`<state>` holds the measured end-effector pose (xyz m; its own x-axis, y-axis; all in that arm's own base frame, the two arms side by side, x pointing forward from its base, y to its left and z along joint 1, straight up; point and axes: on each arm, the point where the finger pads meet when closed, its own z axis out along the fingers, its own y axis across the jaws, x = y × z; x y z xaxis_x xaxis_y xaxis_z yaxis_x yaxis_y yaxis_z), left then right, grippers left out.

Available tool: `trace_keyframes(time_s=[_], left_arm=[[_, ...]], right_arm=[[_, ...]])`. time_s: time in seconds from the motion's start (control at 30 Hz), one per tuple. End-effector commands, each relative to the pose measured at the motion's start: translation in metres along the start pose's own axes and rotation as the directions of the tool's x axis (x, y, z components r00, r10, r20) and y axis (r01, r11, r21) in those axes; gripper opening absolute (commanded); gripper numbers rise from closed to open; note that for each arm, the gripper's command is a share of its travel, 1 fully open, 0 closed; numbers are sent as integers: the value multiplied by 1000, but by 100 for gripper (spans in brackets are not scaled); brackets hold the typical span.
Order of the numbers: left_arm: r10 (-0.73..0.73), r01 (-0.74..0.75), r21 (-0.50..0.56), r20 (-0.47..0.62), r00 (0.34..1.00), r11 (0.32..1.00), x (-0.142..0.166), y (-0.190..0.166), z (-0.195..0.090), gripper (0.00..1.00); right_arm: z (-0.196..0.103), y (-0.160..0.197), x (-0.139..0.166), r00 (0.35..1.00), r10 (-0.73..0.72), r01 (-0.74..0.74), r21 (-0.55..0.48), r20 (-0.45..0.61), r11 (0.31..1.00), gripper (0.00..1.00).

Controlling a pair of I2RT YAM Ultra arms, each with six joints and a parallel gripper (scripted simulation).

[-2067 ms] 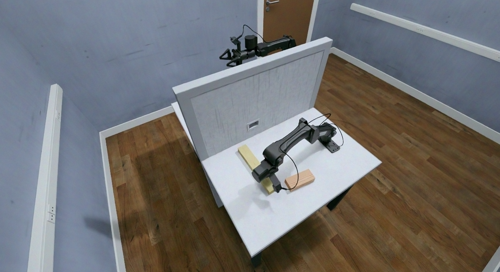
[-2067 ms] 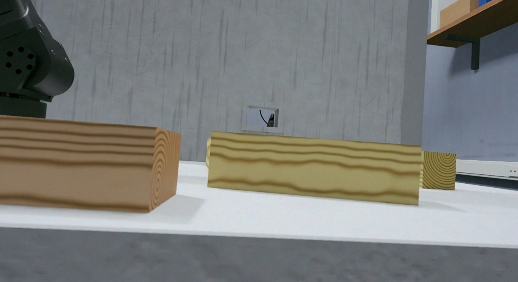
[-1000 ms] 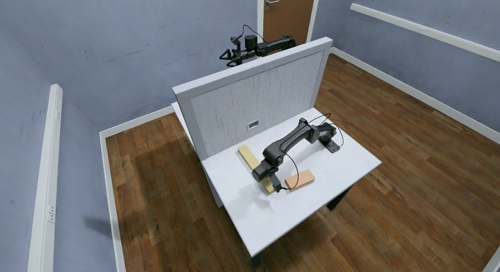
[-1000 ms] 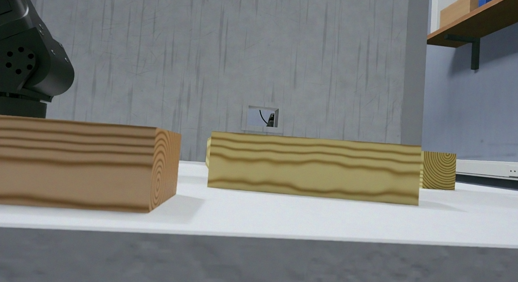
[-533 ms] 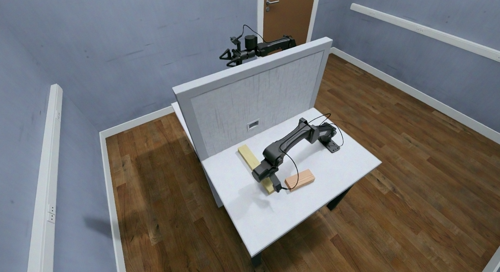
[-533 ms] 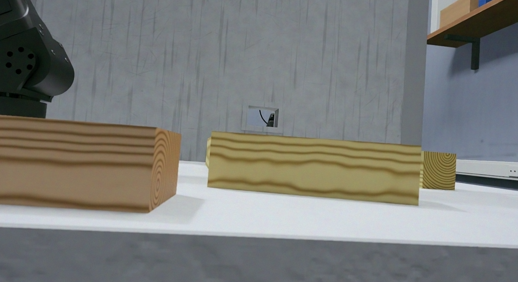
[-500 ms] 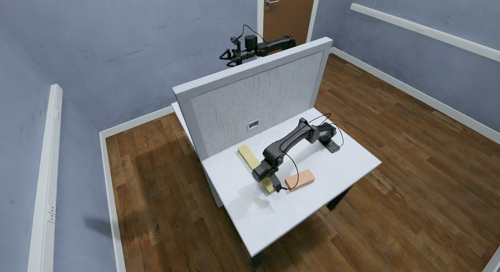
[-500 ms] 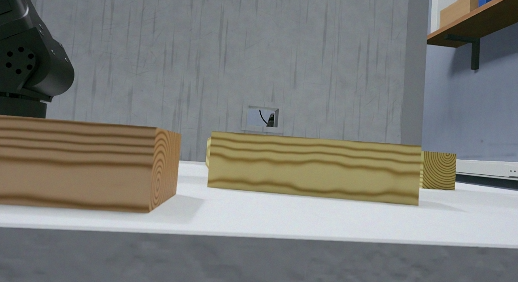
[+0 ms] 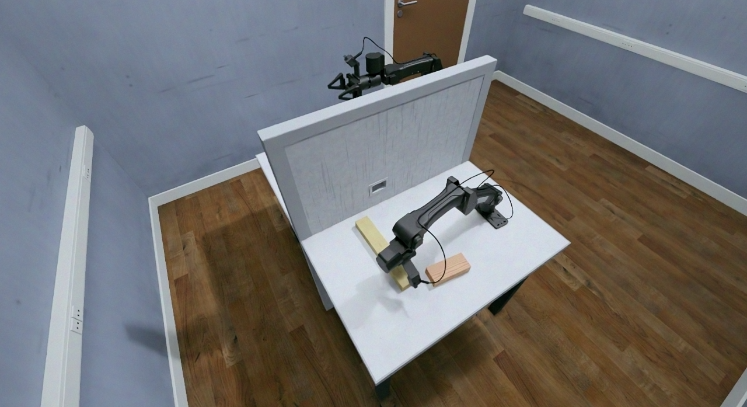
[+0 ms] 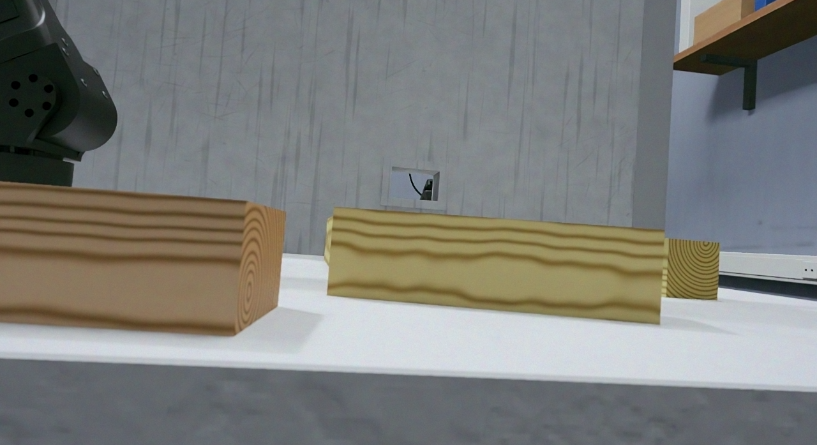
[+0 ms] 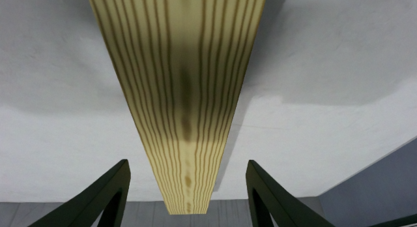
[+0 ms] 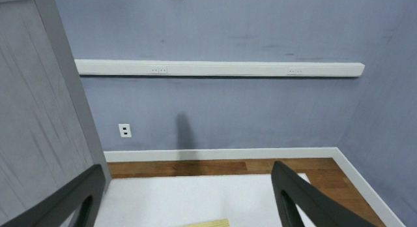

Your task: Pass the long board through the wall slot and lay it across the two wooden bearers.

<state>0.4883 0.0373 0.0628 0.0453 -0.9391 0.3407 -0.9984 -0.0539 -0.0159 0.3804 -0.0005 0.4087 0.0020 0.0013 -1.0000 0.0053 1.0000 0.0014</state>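
Note:
The long yellow board (image 9: 372, 235) (image 11: 184, 106) lies on the near side of the grey panel wall (image 9: 334, 159) (image 10: 228, 99) (image 12: 29, 100), one end pointing at the wall. My left gripper (image 11: 189, 167) is open, above the board, its fingertips apart on either side of it in the left wrist view; the top view hides the fingers. The slot frame (image 9: 370, 189) (image 10: 386, 185) is low in the wall. On the far side, a yellow block (image 10: 491, 265) lies in front of another yellow block (image 10: 692, 269); which are bearers is unclear. My right gripper (image 9: 335, 91) (image 12: 190, 169) is open and empty, high on the far side.
A reddish-brown block (image 9: 448, 268) lies beside the board on the near side. A brown block (image 10: 119, 271) lies on the far side. A yellow edge (image 10: 328, 239) shows behind the front yellow block. The left arm (image 9: 433, 206) reaches over the near table half.

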Motion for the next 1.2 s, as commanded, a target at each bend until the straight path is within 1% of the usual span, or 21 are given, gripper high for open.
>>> trace_keyframes(time_s=[0.0, 0.23, 0.3, 0.7, 0.73, 0.97, 1.0, 1.03, 1.1, 1.17], left_arm=[[6, -6, 53, -1, 1000, 999, 7, -4, -24, 72], [6, -6, 60, 0, 1000, 998, 6, -5, -27, 72], [18, -18, 56, 0, 1000, 998, 13, -5, -25, 72], [16, -16, 59, 1, 1000, 998, 11, -6, -26, 72], [8, -8, 4, -2, 1000, 1000, 9, -3, 0, 72], [14, -14, -3, 0, 1000, 1000, 9, -3, 4, 72], [21, -22, 88, 4, 1000, 996, 7, -16, -2, 72], [30, -30, 95, 1, 1000, 995, 12, -16, 2, 72], [12, -12, 37, 12, 1000, 999, 9, -3, 5, 72], [15, -15, 42, 14, 1000, 999, 9, -4, 8, 72]], right_arm=[[-3, 5, -1, 1000, 0, 0, -16, -3, 1000, 100], [-3, 5, -1, 1000, 0, 0, -16, -3, 1000, 100], [-3, 5, -1, 1000, 0, 0, -16, -3, 1000, 100], [-3, 5, -1, 1000, 0, 0, -16, -3, 1000, 100], [-3, 5, -1, 1000, 0, 0, -16, -3, 1000, 100], [-3, 5, -1, 1000, 0, 0, -16, -3, 1000, 100], [-3, 5, -1, 1000, 0, 0, -16, -3, 1000, 100], [-3, 5, -1, 1000, 0, 0, -16, -3, 1000, 100], [-3, 5, -1, 1000, 0, 0, -16, -3, 1000, 100], [-3, 5, -1, 1000, 0, 0, -16, -3, 1000, 100]])
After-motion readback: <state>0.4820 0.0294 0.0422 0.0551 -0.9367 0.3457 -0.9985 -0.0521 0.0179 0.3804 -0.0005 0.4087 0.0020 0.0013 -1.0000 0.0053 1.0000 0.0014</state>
